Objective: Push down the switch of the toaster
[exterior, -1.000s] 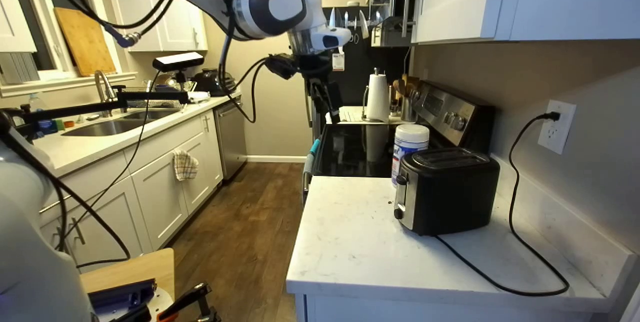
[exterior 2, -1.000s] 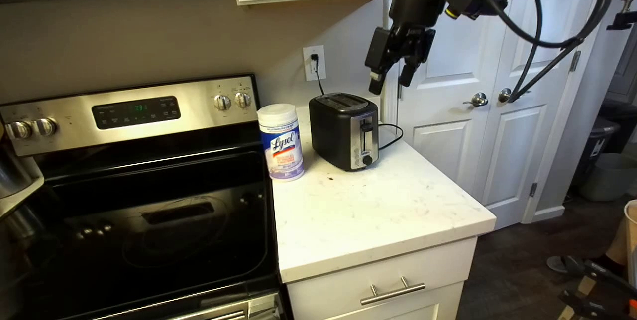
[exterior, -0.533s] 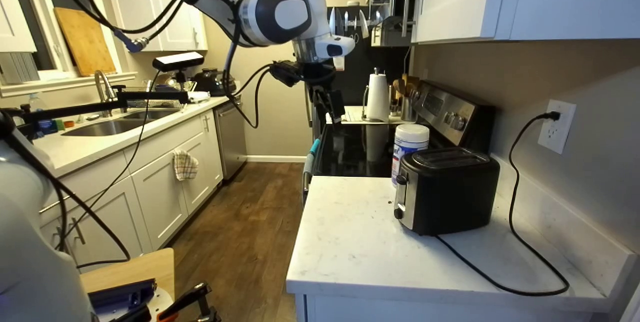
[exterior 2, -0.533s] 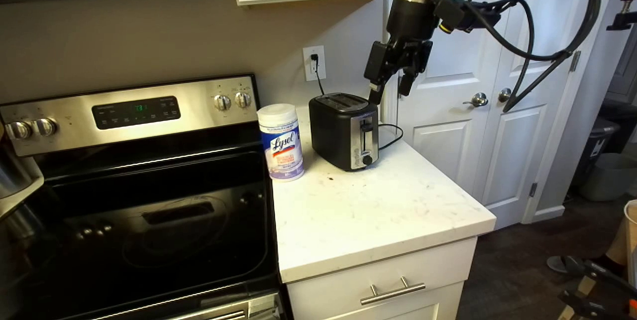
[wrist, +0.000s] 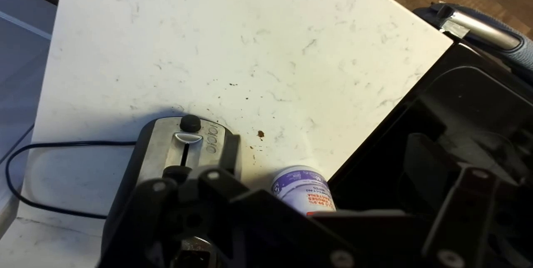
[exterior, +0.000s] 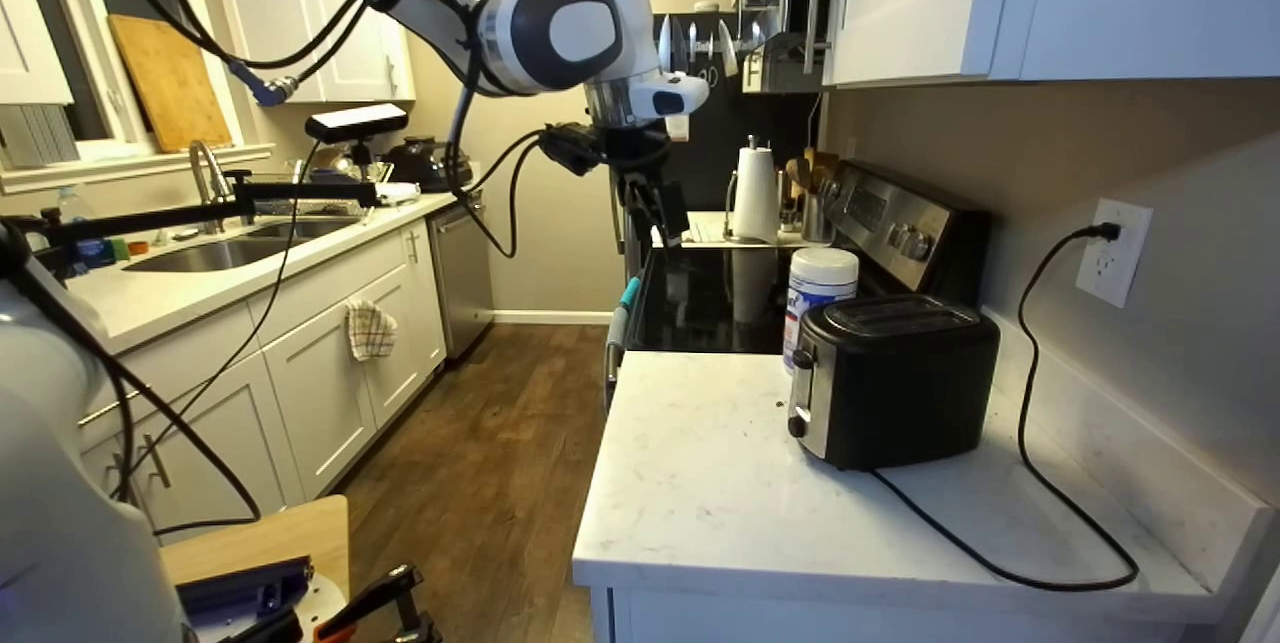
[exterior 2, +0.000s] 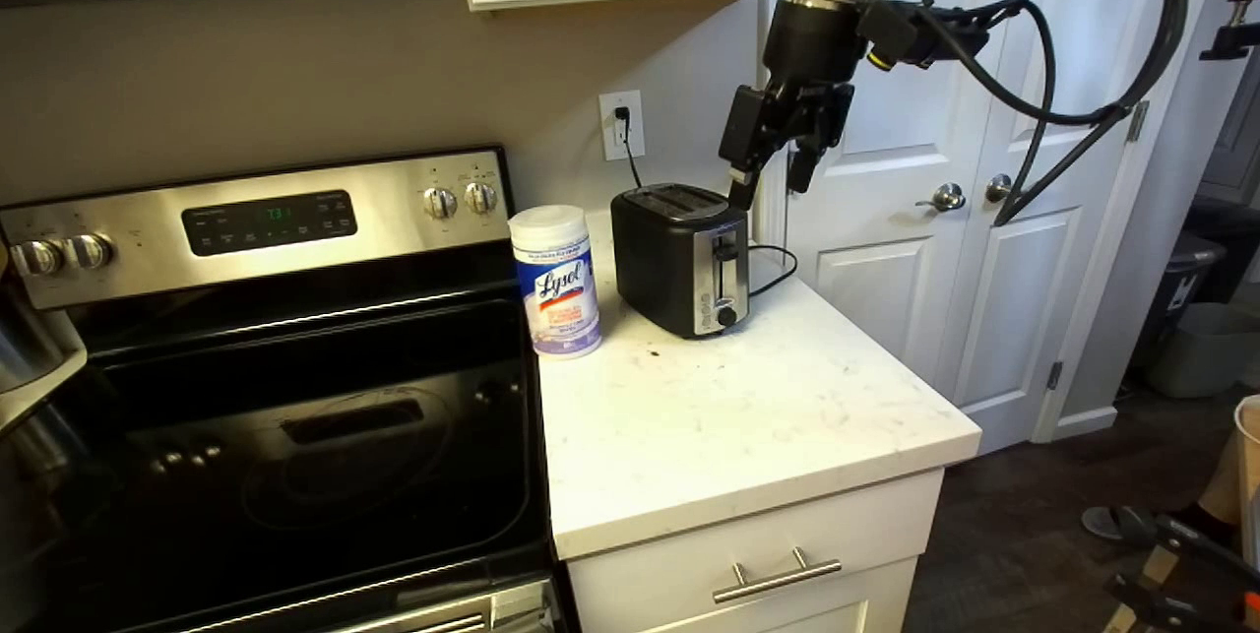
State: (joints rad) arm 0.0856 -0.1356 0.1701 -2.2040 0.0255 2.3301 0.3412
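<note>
Toaster (exterior 2: 658,264) between Lysol canister (exterior 2: 558,293) and looped cord (exterior: 1060,586), stove (exterior 2: 295,387) nearby, pincer (exterior 2: 771,195) spread.

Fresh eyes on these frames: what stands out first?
Probably the white robot arm in the upper part of an exterior view, its black gripper hanging open at the end. Next, the black toaster on the pale counter, with the Lysol canister standing beside it, next to the stove.
</note>
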